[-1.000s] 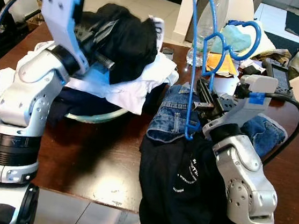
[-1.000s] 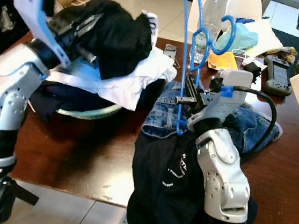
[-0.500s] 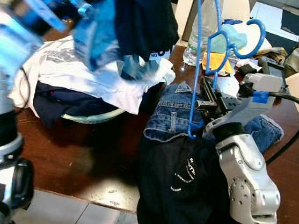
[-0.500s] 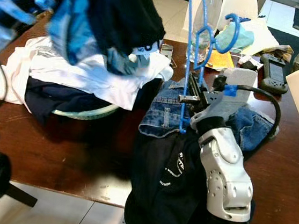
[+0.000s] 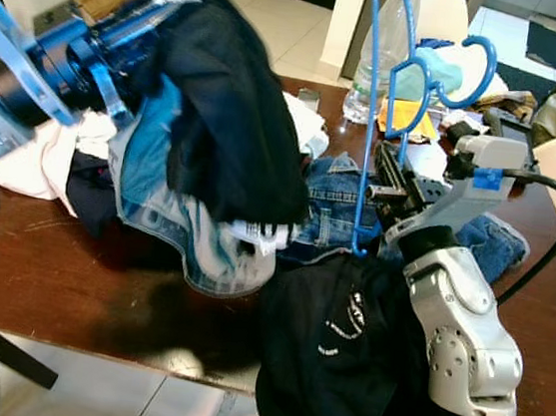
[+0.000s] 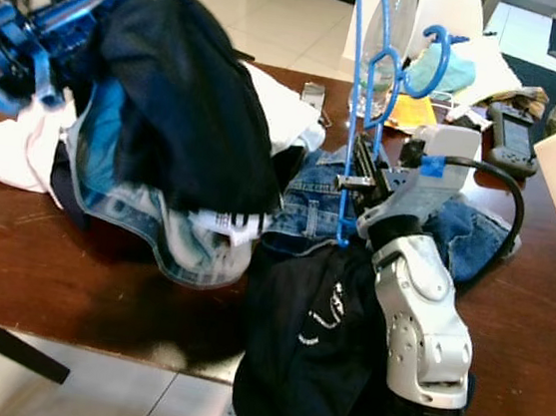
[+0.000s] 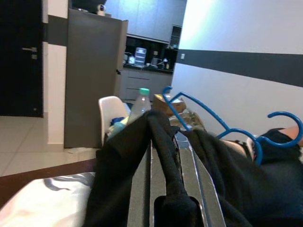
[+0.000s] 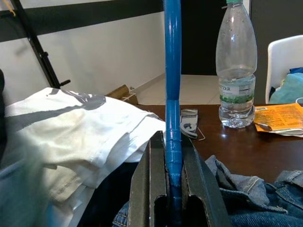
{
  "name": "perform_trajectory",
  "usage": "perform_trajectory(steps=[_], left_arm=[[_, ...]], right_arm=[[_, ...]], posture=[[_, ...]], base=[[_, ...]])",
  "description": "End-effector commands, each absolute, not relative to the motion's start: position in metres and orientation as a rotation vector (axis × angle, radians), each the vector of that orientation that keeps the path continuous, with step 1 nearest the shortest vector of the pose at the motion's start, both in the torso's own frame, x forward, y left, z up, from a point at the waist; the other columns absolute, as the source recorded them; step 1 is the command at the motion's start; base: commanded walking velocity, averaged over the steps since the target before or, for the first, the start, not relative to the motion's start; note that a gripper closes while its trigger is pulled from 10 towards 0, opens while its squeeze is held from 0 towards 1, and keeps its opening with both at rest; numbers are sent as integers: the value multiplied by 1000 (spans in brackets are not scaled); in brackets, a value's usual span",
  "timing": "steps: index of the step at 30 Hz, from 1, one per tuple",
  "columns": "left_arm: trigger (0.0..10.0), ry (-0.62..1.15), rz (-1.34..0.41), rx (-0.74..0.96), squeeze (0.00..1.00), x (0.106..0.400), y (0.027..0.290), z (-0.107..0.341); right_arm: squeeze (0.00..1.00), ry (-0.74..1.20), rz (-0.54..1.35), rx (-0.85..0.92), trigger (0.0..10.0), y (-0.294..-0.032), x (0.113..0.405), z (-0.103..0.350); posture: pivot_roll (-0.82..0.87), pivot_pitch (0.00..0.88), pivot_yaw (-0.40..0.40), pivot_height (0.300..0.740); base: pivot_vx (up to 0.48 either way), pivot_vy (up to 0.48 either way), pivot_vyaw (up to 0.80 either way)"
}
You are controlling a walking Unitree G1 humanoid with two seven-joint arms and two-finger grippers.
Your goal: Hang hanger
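**Garment lifted, hanger upright and waiting**

Garment (image 5: 223, 121) and hanger (image 5: 367, 128) are each in a grip, so you are in the dressing step: getting the dark cloth onto the blue frame before anything can be hung up.

Your right gripper (image 8: 173, 189) has its two fingers closed tight on a straight blue bar of the hanger, the bar running up out of the jaws. In the head views the hanger stands on end above those jaws. Its long axis is close to vertical, one shoulder tip sits just below the grip, and the hook (image 5: 465, 64) curls out at the upper side, pointing to the right, across the table (image 5: 69, 275).

Your left gripper (image 7: 163, 189) is clamped on a fold of the dark garment. The cloth drapes over both fingers and hangs down below them over the clothes pile (image 5: 44, 146), dragging some lighter denim fabric with it. It is well apart from the right jaws, off to their left.

Next, I judge you need to bring the cloth across to the hanger's free upper end and find the neck opening. With the fabric bunched, that opening is not visible. A bottle (image 8: 236, 66) stands beyond the right jaws, so watch it as the hanger tilts.
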State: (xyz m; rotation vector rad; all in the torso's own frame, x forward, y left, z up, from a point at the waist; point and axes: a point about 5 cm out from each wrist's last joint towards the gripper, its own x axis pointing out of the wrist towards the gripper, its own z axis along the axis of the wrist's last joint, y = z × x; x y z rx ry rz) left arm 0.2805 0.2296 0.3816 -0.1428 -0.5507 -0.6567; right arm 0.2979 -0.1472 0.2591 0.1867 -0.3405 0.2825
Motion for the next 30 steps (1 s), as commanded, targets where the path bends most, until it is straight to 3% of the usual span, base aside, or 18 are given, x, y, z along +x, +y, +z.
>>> perform_trajectory(steps=[1, 4, 8, 9, 11, 12, 16, 17, 19, 20, 25, 28, 30], left_arm=[[0, -587, -529, -92, 0, 280, 248, 392], [0, -595, -318, -39, 0, 282, 277, 399], [0, -574, -187, -28, 0, 283, 294, 397], [7961, -514, -111, -9, 0, 289, 300, 385], [7961, -514, -111, -9, 0, 289, 300, 385], [10000, -457, -64, 11, 0, 294, 303, 373], [10000, -374, -10, 29, 0, 305, 304, 350], [10000, -349, 3, 27, 894, 310, 304, 341], [10000, -349, 3, 27, 894, 310, 304, 341], [10000, -325, 24, 36, 1000, 315, 304, 333], [10000, -300, 64, 58, 1000, 323, 306, 322], [10000, -333, 225, 155, 1000, 322, 321, 331], [10000, -333, 225, 155, 1000, 322, 321, 331]], right_arm=[[0, -343, 290, 186, 10000, -147, 297, 258], [0, -341, 293, 183, 10000, -148, 297, 257], [0, -339, 296, 181, 10000, -148, 298, 257], [0, -338, 300, 180, 10000, -147, 298, 257], [0, -338, 300, 180, 10000, -147, 298, 257], [0, -337, 303, 178, 10000, -146, 299, 257], [0, -335, 308, 175, 10000, -145, 299, 257], [0, -334, 308, 173, 10000, -145, 299, 257], [0, -334, 308, 173, 10000, -145, 299, 257], [0, -333, 307, 171, 10000, -145, 298, 257], [0, -332, 303, 167, 10000, -146, 297, 257], [0, -328, 294, 161, 10000, -149, 295, 256], [0, -328, 294, 161, 10000, -149, 295, 256]], posture=[[86, 188, -9, 740], [87, 181, -12, 740], [90, 183, -17, 740], [92, 186, -21, 740], [92, 186, -21, 740], [90, 188, -21, 740], [88, 189, -24, 740], [85, 192, -23, 740], [85, 192, -23, 740], [80, 193, -21, 740], [72, 196, -16, 740], [71, 201, -13, 740], [71, 201, -13, 740]], base=[[0, 0, 0], [0, 0, 0], [0, 0, 0], [0, 0, 0], [0, 0, 0], [0, 0, 0], [0, 0, 0], [0, 0, 0], [0, 0, 0], [0, 0, 0], [0, 0, 0], [0, 0, 0], [0, 0, 0]])
